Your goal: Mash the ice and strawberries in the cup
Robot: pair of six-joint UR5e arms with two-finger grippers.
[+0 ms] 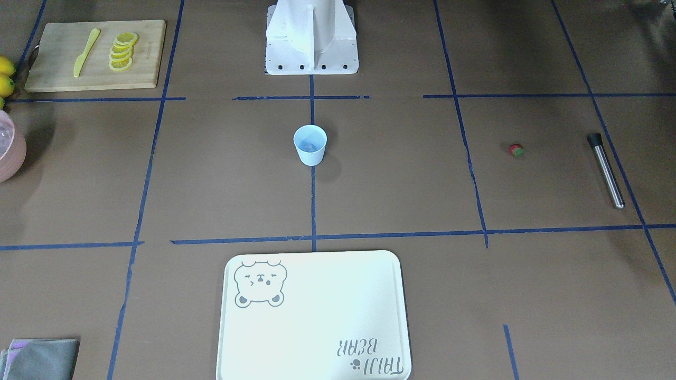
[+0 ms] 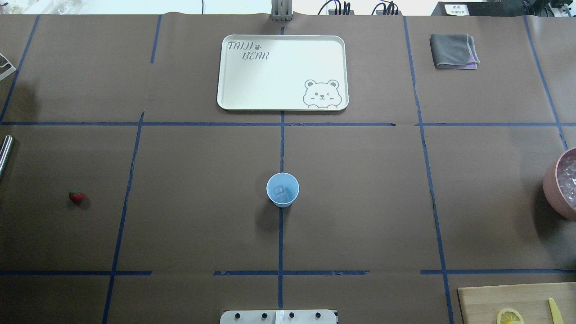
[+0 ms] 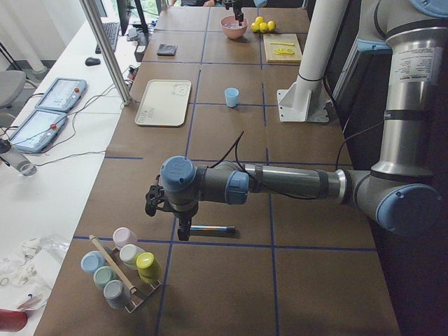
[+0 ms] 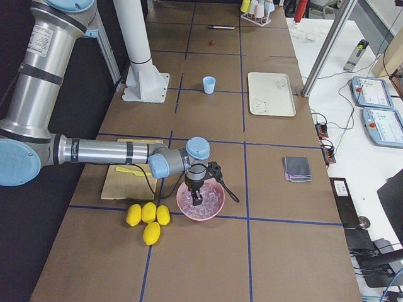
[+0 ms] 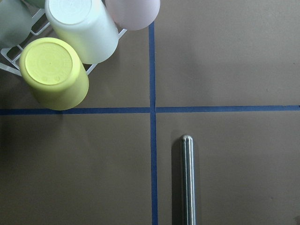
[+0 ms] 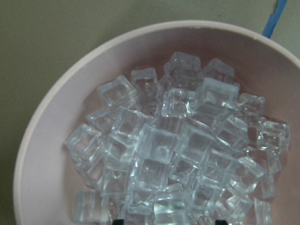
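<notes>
Facing the robot: the cup [image 1: 310,157] stands upright on the blue centre tape line, in front of the white base [image 1: 311,47], with the ice [image 1: 310,141] faintly visible inside it.
Strawberry: the strawberry [image 1: 516,150] lies on the bare table, well apart from the cup on the robot's left, near a steel muddler [image 1: 606,170] (black cap toward the robot).
Robot's right: a wooden board [image 1: 53,74] carries lemon slices [image 1: 122,51] and a yellow knife [image 1: 86,51]; a pink bowl [image 1: 8,150] sits at the frame edge.
Operators' edge: a bear-printed tray [image 1: 317,327] and a folded grey cloth [image 1: 39,359].
Overhead: the ice rests on the cup's floor; the strawberry lies alone at the left, close to the muddler's end.
Left end view: the left gripper [image 3: 183,234] points down high above the muddler, beside a rack of upturned cups [image 3: 122,269]; I cannot tell whether its fingers are apart or together.
Right end view: the right gripper [image 4: 198,200] points down into the pink bowl, next to four whole lemons [image 4: 148,217]; the cup stands far up the table.
Left wrist: the muddler's rounded end lies just right of a tape line, below a tape crossing; yellow, white and pink cups of the rack fill the top-left corner.
Right wrist: loose ice cubes [image 6: 164,150] heap the pink bowl; two dark fingertips [image 6: 117,222] peek in at the bottom edge, set wide apart with cubes between them, so this pincer stands apart.
</notes>
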